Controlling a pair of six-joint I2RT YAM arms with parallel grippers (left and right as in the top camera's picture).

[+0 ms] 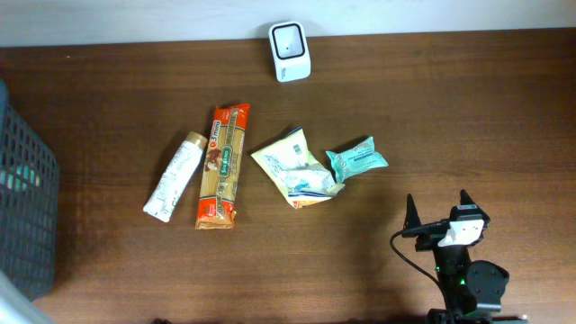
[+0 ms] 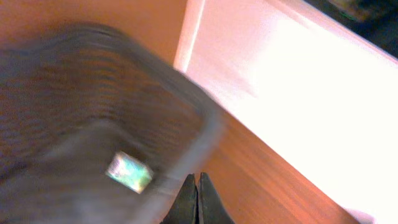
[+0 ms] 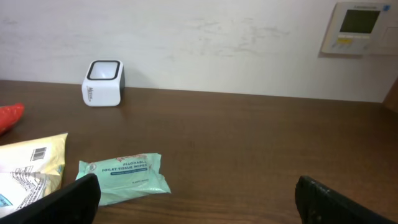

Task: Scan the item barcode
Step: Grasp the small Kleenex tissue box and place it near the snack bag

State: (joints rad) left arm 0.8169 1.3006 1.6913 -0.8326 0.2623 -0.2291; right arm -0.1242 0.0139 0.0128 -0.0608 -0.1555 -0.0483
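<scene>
The white barcode scanner (image 1: 290,40) stands at the table's far edge, also seen as the scanner (image 3: 104,82) in the right wrist view. Mid-table lie a white tube (image 1: 171,177), an orange packet (image 1: 223,166), a yellow packet (image 1: 292,166) and a teal wipes pack (image 1: 356,160). My right gripper (image 1: 441,211) is open and empty, low near the front right, with the wipes pack (image 3: 124,177) just ahead of its left finger (image 3: 68,202). My left gripper (image 2: 198,178) is shut on nothing, high above a dark basket (image 2: 124,93). The picture there is blurred.
The blue mesh basket (image 1: 22,198) stands at the table's left edge, with a shiny greenish pack (image 2: 129,172) lying inside it. A wall panel (image 3: 359,28) hangs behind the table at the right. The left arm itself shows only as a blur in the lower left corner of the overhead view.
</scene>
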